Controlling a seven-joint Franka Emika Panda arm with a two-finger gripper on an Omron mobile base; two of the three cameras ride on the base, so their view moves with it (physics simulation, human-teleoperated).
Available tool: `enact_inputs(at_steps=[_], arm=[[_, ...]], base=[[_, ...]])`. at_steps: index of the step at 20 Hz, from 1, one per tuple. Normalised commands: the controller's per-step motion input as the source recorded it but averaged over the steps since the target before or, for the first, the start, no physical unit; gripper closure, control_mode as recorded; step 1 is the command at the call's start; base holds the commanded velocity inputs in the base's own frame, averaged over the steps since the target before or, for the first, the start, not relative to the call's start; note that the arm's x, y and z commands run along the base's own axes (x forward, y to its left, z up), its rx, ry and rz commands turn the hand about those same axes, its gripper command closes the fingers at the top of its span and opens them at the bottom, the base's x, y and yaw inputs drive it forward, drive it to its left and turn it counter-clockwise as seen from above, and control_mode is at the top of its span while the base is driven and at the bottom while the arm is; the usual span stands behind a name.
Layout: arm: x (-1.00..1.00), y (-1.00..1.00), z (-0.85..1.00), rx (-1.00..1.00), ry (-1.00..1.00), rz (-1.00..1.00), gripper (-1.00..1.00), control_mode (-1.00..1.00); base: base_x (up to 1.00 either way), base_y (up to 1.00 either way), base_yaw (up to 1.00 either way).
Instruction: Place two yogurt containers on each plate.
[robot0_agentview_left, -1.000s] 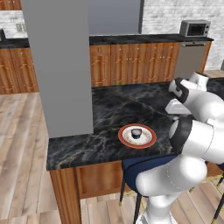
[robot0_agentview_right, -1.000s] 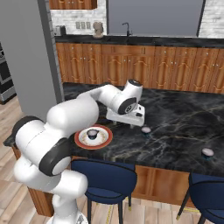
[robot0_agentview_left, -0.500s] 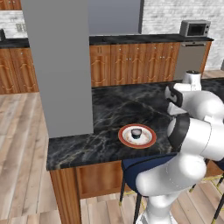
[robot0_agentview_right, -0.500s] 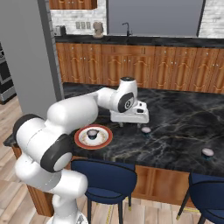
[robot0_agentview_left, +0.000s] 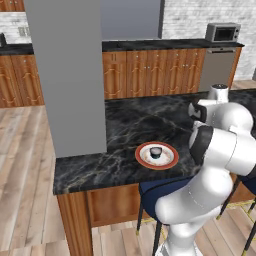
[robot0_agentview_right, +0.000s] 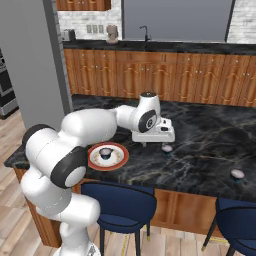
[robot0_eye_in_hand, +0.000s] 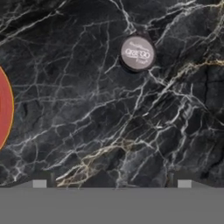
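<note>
One yogurt cup (robot0_agentview_right: 105, 153) already sits upright near the middle of the red-rimmed plate (robot0_agentview_right: 121, 159), so that plate holds half of what the task asks of it. A second cup (robot0_eye_in_hand: 137, 53) stands loose on the dark marble table (robot0_agentview_right: 200, 150), and in the hand view it lies at about one o'clock, its pale printed lid facing straight up at the camera. In the right base view this same cup (robot0_agentview_right: 167, 148) is just beside the gripper (robot0_agentview_right: 155, 142), at about five o'clock of it. A third cup (robot0_agentview_right: 237, 174) stands well apart, toward the table's front edge at four o'clock from the second.

The gripper hangs over bare marble between the plate and the second cup with its jaws spread wide and nothing between them, which suggests it is being lined up to come down on that nearest cup. In the hand view the plate's red rim (robot0_eye_in_hand: 5, 107) shows at nine o'clock. Left of the table rises a grey pillar (robot0_agentview_left: 65, 75).
</note>
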Motion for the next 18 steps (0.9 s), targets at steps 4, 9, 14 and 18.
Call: enact_inputs(at_steps=[4,9,14,18], arm=[[0.26,-0.16,-0.04,0.00,0.00,0.00,-1.00,-1.00],[0.33,-0.04,-0.10,0.00,0.00,0.00,-1.00,-1.00],[0.44,0.00,-0.20,0.00,-0.03,0.00,-1.00,-1.00],[0.41,0.00,-0.19,0.02,-0.03,0.00,-1.00,-1.00]], base=[[0.00,0.00,0.00],[0.00,0.00,0.00],[0.00,0.00,0.00],[0.00,0.00,0.00]])
